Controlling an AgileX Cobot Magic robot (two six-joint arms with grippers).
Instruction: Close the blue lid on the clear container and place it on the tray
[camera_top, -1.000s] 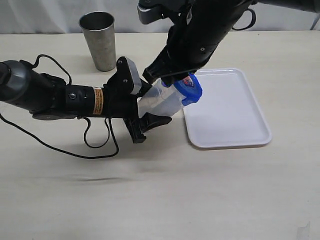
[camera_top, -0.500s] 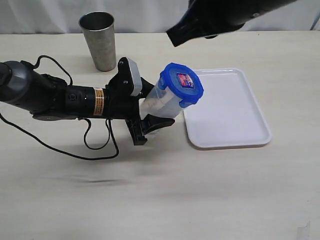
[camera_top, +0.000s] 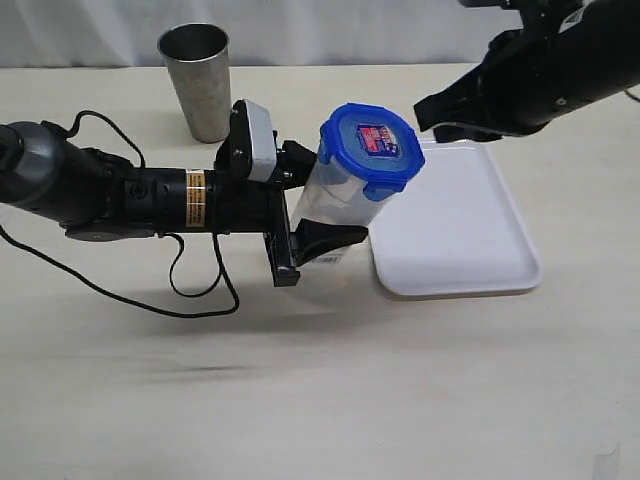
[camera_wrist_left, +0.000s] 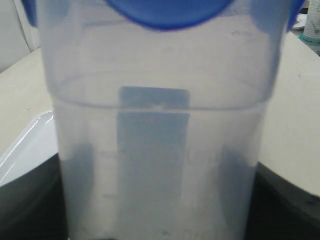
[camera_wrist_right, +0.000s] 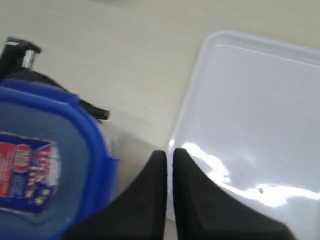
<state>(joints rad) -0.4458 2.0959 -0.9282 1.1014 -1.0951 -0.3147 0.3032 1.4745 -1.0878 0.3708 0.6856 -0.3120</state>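
Item: clear container (camera_top: 335, 200), blue lid (camera_top: 372, 145) on; probably light, stiff, slick. My left fingers (camera_top: 335, 238) grip its lower walls; right fingers (camera_wrist_right: 150, 200) closed, empty.

A pale beige table (camera_top: 400, 400) is carrying everything here, its surface showing faint wrinkles like cloth. A grey metal cup (camera_top: 198, 85) is standing upright on it near the far edge, toward the left, with its open mouth facing up. A white tray (camera_top: 470, 240) is lying flat on the table at the right, well apart from the cup. A thin black cable (camera_top: 186, 315) is trailing in loose loops across the table at the left.
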